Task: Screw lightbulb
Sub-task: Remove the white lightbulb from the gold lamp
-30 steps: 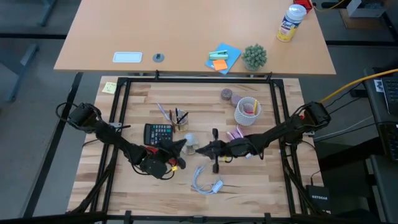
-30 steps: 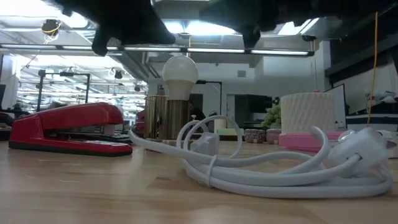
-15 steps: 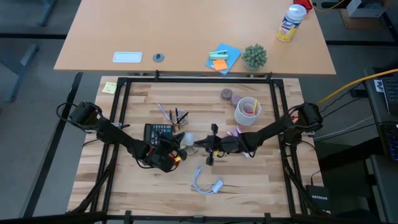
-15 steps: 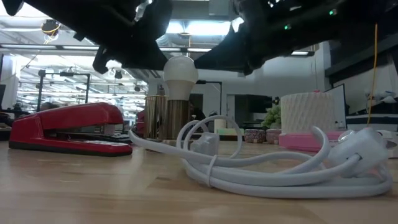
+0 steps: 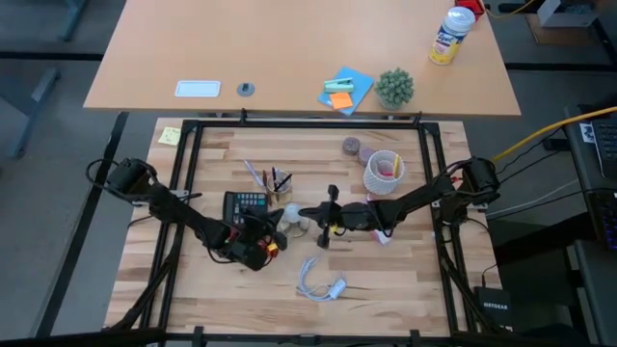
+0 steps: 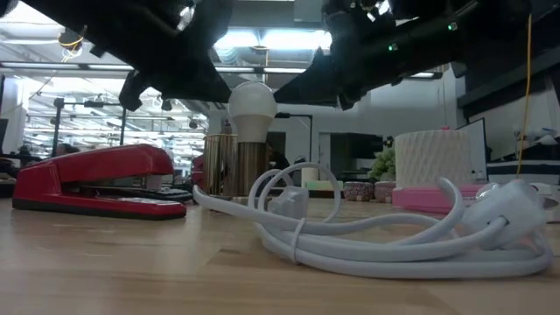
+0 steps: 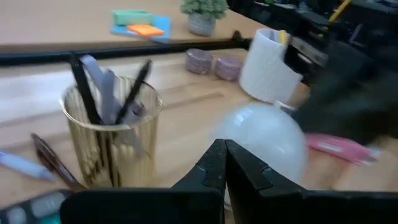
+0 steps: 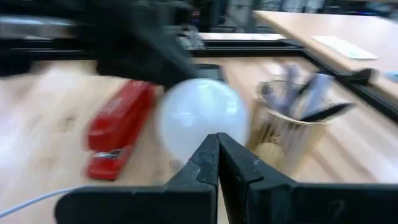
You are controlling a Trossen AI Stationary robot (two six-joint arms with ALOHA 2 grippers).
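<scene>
The lightbulb point(image 5: 292, 216) is round and frosted white. It stands upright near the table's middle, globe up point(image 6: 252, 103), just in front of a gold pen cup point(image 5: 278, 185); what its lower end rests on is hidden. My left gripper point(image 7: 225, 155) is shut and points at the lightbulb point(image 7: 266, 142) from the table's left. My right gripper point(image 8: 217, 152) is shut and points at the lightbulb point(image 8: 200, 118) from the right. In the high view the left gripper point(image 5: 279, 229) and the right gripper point(image 5: 308, 222) flank the bulb closely. My left gripper has its shut fingertips point(image 7: 217, 149) right at the globe's side, coming nearly level from the table's left; I cannot tell whether they touch it. My right gripper has its shut fingertips point(image 8: 214, 144) in front of the globe, coming nearly level from the right; touch cannot be told.
A red stapler point(image 6: 96, 179) and a calculator point(image 5: 246, 203) lie by the left arm. A coiled white cable point(image 5: 320, 281) lies toward the near edge. A white cup point(image 5: 384, 172), a pink item point(image 6: 420, 197) and two tape rolls point(image 5: 357, 148) stand at the far right.
Both grippers have come down and closed in on the lightbulb while staying shut. The right one has moved slightly toward the far edge. The left one has edged toward the bulb and rolled at the wrist. The bulb has stayed in place.
</scene>
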